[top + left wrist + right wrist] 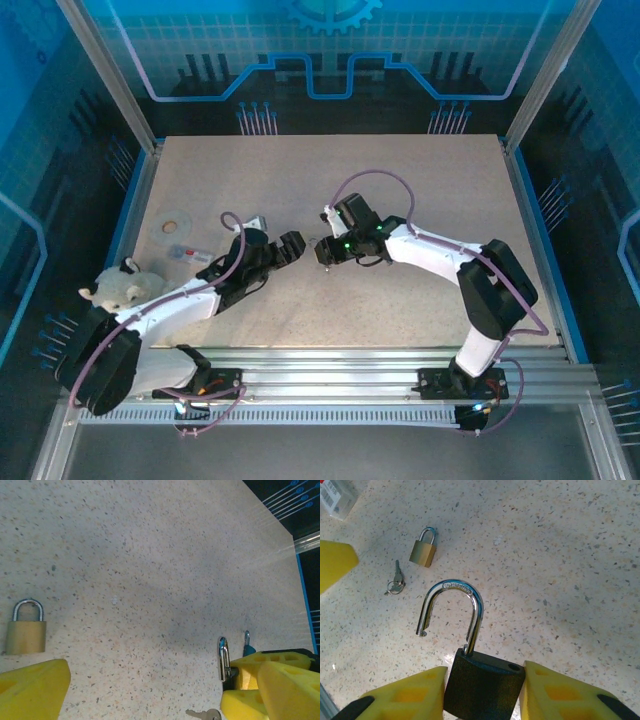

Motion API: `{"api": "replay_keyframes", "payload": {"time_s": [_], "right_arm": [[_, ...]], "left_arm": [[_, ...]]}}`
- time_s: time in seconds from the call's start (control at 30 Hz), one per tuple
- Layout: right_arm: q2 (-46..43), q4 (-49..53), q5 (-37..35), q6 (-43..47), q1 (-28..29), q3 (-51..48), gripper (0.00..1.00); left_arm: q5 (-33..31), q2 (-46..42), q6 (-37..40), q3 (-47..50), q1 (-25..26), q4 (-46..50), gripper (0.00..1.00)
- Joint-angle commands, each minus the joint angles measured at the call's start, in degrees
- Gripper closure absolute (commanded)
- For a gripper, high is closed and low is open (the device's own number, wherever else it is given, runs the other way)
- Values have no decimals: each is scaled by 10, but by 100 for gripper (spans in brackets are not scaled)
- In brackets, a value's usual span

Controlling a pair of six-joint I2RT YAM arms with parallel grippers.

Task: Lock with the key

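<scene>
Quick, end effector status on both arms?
Left end effector: open, holding nothing.
Right end effector: closed on the black padlock, shackle open.

Left arm [175, 300] and right arm [435, 250]: white shells on the long links, black housings at the joints. One mauve cable [375, 175] per arm, running in loose loops from wrist to base. Bases [452, 382]: black, low blocks. Small green light [347, 243] on the right wrist. Left gripper [293, 243] and right gripper [322, 250]: black bodies. Fingers [560, 692]: bright yellow wedges with rectangular recesses and black trim at the heel.
</scene>
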State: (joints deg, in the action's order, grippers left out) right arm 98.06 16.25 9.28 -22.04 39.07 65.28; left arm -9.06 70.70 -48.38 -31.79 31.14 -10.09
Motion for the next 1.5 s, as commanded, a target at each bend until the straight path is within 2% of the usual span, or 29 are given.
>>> {"api": "replay_keyframes", "payload": {"time_s": [0.0, 0.3, 0.4, 0.53, 0.97, 1.47], "right_arm": [[-18, -20, 13, -5, 9, -4, 64], [-23, -23, 13, -2, 18, -7, 64], [-23, -23, 13, -2, 19, -7, 64], [-25, -21, 11, -1, 20, -6, 64], [-30, -25, 11, 3, 28, -7, 65], [-31, -31, 11, 5, 32, -9, 65]], "left_arm": [[17, 18, -16, -27, 9, -26, 5], [25, 48, -24, -45, 22, -46, 16], [34, 57, -27, -46, 25, -59, 24], [37, 66, -30, -45, 26, -62, 28], [35, 70, -39, -40, 26, -75, 54], [43, 80, -47, -36, 27, -82, 73]]}}
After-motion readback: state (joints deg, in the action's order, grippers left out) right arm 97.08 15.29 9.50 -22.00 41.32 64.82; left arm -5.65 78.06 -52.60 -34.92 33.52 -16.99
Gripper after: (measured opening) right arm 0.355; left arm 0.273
